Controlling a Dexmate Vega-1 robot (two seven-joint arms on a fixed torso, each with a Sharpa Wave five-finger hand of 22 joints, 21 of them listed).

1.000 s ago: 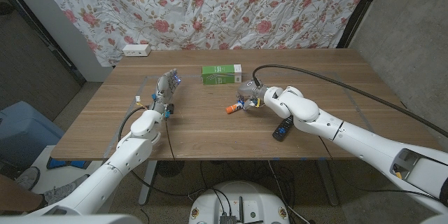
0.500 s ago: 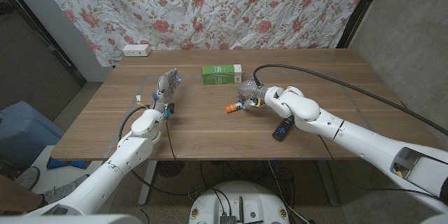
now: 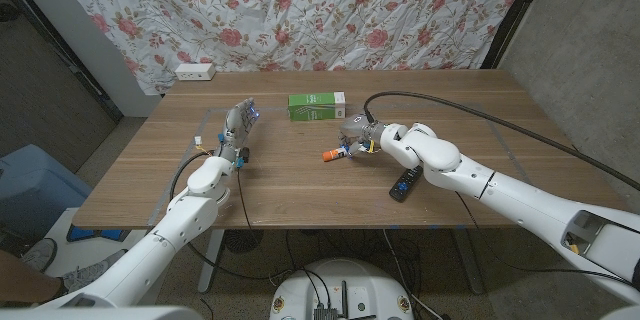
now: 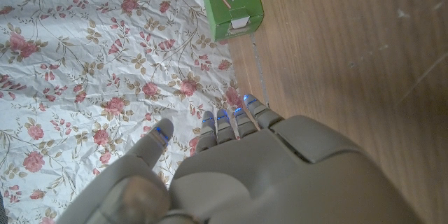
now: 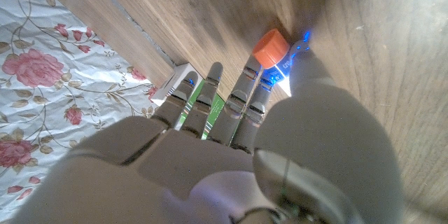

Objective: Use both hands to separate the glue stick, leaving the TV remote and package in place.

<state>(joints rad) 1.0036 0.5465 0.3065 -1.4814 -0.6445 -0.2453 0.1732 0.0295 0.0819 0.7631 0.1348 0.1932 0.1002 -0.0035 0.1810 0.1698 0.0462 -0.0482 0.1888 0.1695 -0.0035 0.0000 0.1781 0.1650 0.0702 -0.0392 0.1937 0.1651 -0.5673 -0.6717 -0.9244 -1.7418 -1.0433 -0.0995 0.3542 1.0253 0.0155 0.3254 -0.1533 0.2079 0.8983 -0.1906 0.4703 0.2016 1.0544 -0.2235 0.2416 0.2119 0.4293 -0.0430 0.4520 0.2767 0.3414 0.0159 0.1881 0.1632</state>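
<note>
Little is changed since before: the glue stick [image 3: 334, 154] is still gripped by the right robot hand [image 3: 357, 140]; the left robot hand [image 3: 237, 125] is kept empty, fingers apart.

A wooden bench [image 3: 300, 180] stands before a floral curtain [image 3: 300, 10] that hangs along the far side. A white power strip [image 3: 195, 71] lies at the far left corner. A blue bin [image 3: 30, 195] sits left of the bench.

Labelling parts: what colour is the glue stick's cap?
Orange, clearest in the right wrist view: glue stick's cap.
</note>
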